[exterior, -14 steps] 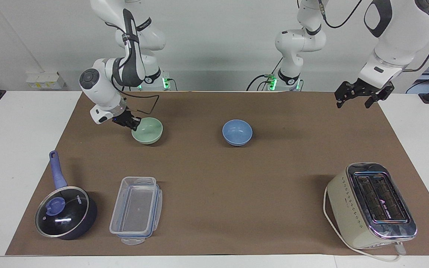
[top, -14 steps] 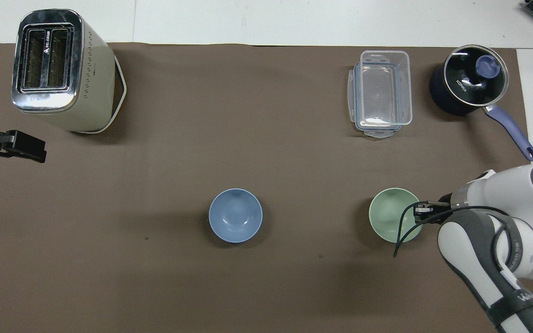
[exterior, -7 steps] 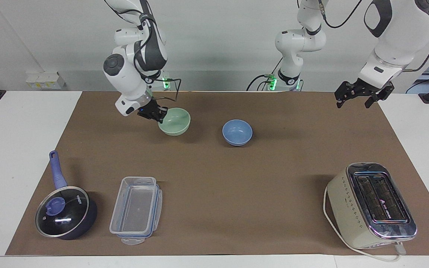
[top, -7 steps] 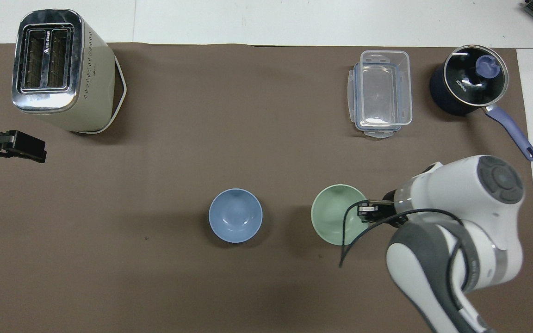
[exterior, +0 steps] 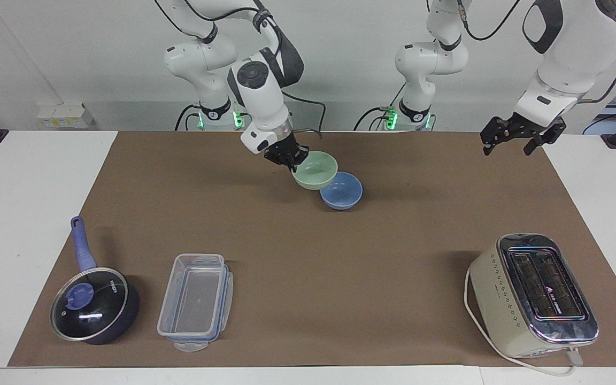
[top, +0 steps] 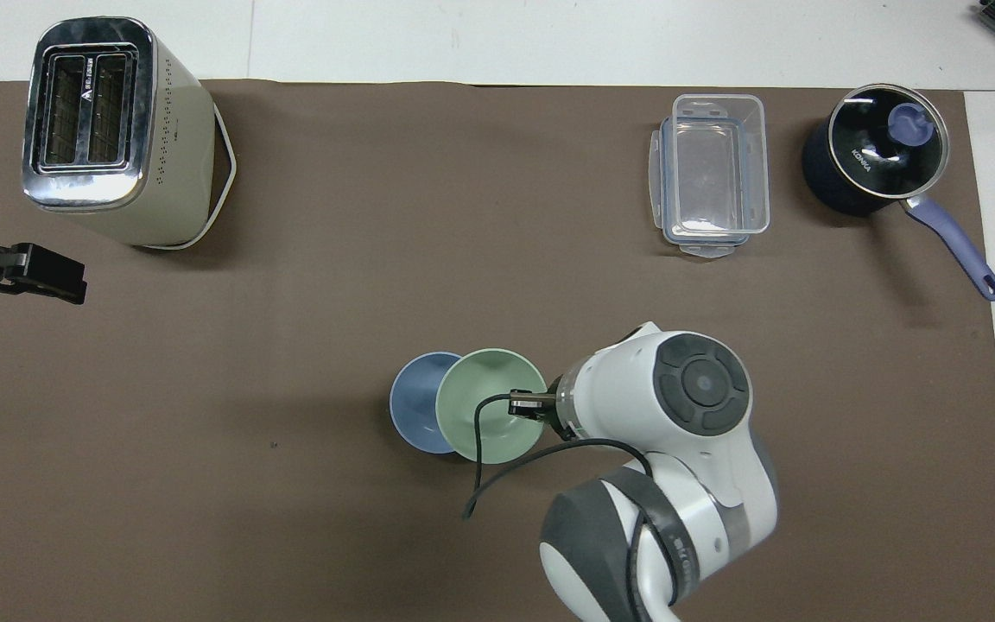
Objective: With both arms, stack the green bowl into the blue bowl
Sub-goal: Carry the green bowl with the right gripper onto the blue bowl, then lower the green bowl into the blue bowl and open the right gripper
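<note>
My right gripper (exterior: pixel 290 158) is shut on the rim of the pale green bowl (exterior: pixel 316 170) and holds it in the air. The bowl partly overlaps the blue bowl (exterior: pixel 344 193) from the right arm's end. The blue bowl rests on the brown mat. In the overhead view the green bowl (top: pixel 487 416) covers part of the blue bowl (top: pixel 412 401), with the right gripper (top: pixel 527 404) at its rim. My left gripper (exterior: pixel 516 141) is open and empty and waits in the air over the mat's edge at the left arm's end; it also shows in the overhead view (top: pixel 31 275).
A cream toaster (exterior: pixel 532 294) stands far from the robots at the left arm's end. A clear plastic container (exterior: pixel 195 302) and a dark blue lidded saucepan (exterior: pixel 94 306) sit far from the robots at the right arm's end.
My right gripper has lifted the green bowl off the mat and carried it toward the left arm's end, up to the blue bowl. The left arm has not moved.
</note>
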### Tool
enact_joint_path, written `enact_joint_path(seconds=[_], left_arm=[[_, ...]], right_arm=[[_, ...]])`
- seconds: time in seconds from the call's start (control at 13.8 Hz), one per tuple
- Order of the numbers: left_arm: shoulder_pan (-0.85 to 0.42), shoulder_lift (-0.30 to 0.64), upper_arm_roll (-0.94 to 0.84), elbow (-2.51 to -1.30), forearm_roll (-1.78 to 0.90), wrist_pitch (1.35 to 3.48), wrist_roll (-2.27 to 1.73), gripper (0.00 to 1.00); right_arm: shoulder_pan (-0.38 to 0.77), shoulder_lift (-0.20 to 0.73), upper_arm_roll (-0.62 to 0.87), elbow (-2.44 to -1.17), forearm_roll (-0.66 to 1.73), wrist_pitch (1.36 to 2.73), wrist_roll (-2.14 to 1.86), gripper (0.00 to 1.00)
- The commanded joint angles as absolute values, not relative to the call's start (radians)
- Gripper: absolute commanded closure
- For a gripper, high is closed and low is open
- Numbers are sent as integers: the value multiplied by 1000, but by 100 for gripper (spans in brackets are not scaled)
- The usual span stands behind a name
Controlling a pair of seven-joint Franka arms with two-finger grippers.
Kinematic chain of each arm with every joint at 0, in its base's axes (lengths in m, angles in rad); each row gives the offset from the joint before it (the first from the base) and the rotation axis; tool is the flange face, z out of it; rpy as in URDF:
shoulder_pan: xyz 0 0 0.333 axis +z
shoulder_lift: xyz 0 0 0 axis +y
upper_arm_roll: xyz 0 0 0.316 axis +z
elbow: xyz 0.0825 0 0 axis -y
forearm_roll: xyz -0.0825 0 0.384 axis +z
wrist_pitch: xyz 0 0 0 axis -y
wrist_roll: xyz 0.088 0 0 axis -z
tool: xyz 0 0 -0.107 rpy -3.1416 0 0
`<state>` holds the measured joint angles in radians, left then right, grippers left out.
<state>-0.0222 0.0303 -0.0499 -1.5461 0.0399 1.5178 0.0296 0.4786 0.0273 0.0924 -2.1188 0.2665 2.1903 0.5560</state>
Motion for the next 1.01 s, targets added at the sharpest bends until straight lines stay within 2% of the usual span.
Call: enact_joint_path(seconds=[0.0,0.36,0.94], left_arm=[[-12,29,-58,-1534,54,1499,43,0],[-12,29,-58,-1534,54,1499,43,0],[-12,29,-58,-1534,54,1499,43,0]], right_arm=[[526,110,87,-2045,270,2212,632,100],[569,199,87,-2000,270,2259,693,100],[572,202,87,-2011,270,2267,695,100]])
